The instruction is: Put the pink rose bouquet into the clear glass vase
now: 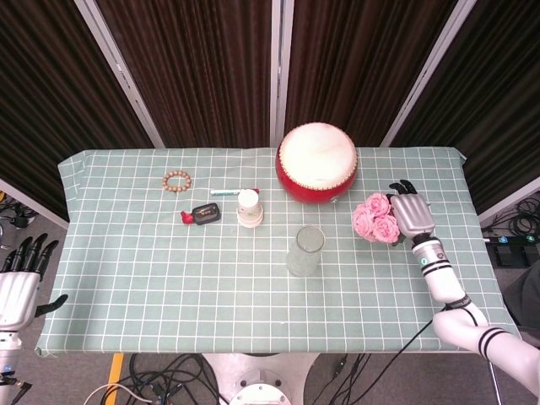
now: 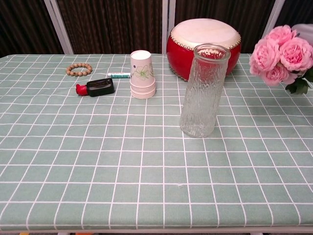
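Note:
The pink rose bouquet [image 1: 376, 219] [image 2: 282, 55] hangs raised above the table at the right, its blooms facing left, held by my right hand [image 1: 411, 216]. The clear glass vase [image 1: 305, 251] [image 2: 202, 92] stands upright near the table's middle, to the left of and nearer than the bouquet. In the chest view only a pale edge of the right hand [image 2: 307, 29] shows at the frame's right border. My left hand [image 1: 20, 284] hangs off the table's left front corner, fingers spread, holding nothing.
A red drum [image 1: 316, 162] [image 2: 204, 41] stands behind the vase. A stack of paper cups [image 1: 249, 207] [image 2: 142, 74], a black bottle with a red cap [image 1: 202, 214] [image 2: 96, 87], a pen [image 1: 232, 191] and a bead bracelet [image 1: 177, 180] [image 2: 79, 69] lie on the checked tablecloth [image 1: 152, 261] at the left.

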{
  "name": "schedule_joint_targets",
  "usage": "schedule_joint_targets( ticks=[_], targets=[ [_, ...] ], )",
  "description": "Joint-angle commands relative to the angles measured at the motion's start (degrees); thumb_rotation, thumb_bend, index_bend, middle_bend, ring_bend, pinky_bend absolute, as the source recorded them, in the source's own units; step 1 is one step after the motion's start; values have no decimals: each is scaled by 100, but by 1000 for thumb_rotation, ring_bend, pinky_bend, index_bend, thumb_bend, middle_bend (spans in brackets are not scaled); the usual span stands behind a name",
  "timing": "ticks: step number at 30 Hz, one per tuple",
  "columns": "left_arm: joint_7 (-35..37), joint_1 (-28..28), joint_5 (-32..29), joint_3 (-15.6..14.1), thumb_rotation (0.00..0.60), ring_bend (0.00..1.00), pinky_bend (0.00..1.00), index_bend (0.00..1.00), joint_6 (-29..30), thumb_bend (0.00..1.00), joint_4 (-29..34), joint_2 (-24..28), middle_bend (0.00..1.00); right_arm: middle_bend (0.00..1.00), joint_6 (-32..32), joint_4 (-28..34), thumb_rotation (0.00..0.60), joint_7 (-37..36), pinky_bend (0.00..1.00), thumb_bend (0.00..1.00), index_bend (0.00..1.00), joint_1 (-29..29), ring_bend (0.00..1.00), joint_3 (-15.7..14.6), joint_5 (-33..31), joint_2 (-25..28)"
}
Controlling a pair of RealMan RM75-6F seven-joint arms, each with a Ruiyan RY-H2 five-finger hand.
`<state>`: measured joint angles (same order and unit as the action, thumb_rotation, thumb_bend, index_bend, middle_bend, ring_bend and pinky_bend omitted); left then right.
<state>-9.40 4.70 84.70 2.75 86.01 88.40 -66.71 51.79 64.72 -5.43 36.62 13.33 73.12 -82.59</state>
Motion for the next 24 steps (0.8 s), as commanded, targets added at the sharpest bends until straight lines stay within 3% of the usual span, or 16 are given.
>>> schedule_joint_targets(
  ticks=[1,5,11,24],
  targets=[
    [-34,-5,-12,-5,581,0,176,101,-5,0,37,19,25,514,436,1665,600,-17,127,227,726,-162,181,520,-248,1107],
    [-78,-5,-33,-16,584,0,177,101,-37,0,98,51,25,517,580,2606,600,137,130,227,725,-157,181,888,-553,1689],
    [-48,14,-29,-17,596,0,178,101,-68,0,103,55,25,521,795,3402,600,-97,151,223,726,-133,203,1328,-882,2050],
    [26,9,-65,-11,598,0,176,100,-81,0,37,59,25,534,765,4363,600,-2368,152,223,734,-244,203,1960,-1360,1885]
  ],
)
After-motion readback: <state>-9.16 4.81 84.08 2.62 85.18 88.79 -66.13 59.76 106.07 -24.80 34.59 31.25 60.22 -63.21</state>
